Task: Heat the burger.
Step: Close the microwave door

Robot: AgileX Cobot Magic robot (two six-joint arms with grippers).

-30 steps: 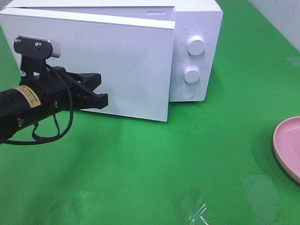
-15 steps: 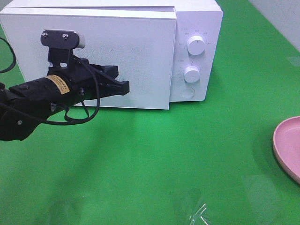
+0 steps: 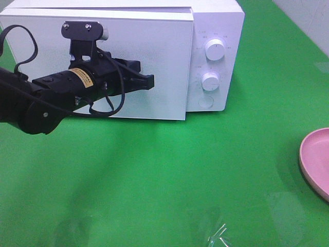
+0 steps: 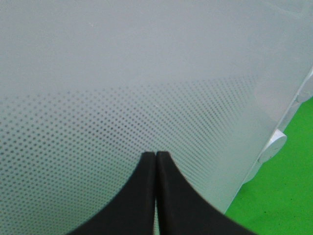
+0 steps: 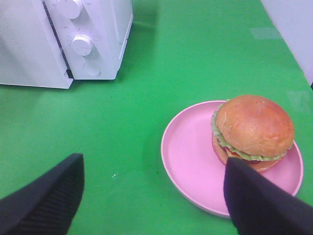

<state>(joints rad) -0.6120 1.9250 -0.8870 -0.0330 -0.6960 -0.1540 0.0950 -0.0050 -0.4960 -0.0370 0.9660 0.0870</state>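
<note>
Left gripper [image 3: 149,82] pinched together, tips against microwave door [image 3: 169,62], almost shut; press squarely. Right gripper [image 5: 151,196] spread wide above burger [image 5: 253,131], empty.

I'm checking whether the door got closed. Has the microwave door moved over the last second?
Yes. The microwave door swung almost shut toward the microwave body, pushed by the closed left gripper.

One white microwave [image 3: 154,56] with two round knobs [image 3: 214,49]. One burger [image 5: 253,132] on one pink plate [image 5: 188,161]. Two grippers: left [image 3: 148,82], right [image 5: 151,196].
</note>
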